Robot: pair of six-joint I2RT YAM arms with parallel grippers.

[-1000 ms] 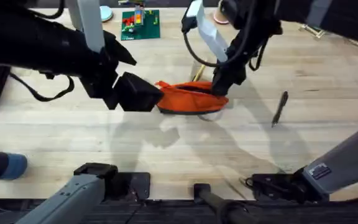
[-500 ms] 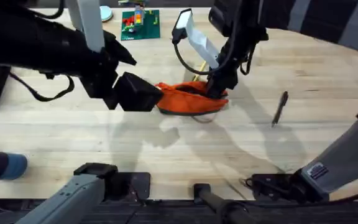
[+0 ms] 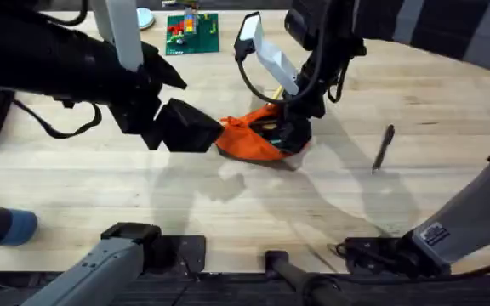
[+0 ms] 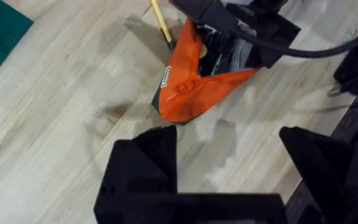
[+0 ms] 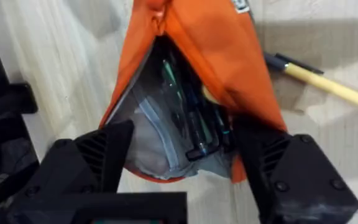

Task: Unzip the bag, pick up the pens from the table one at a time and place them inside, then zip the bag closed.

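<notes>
I see the orange fabric pencil pouch (image 3: 258, 136) lying on the pale plank counter (image 3: 228, 204), bunched up with its dark zipper mouth gaping. In the right wrist view its opening (image 5: 185, 118) shows a grey lining and several dark and green pens already inside. A small white and green label is sewn on the pouch's side in the left wrist view, but I cannot read its writing.

The right gripper (image 3: 294, 127) sits at the pouch's open end, its fingers spread wide on either side of the mouth. The left gripper (image 4: 229, 162) hangs high above the counter, well clear of the pouch, jaws wide apart and holding nothing.

A yellow-tan pen with a dark tip (image 5: 325, 83) lies touching the pouch's far side. An all-black pen (image 3: 384, 147) lies well apart, beyond the right gripper.
</notes>
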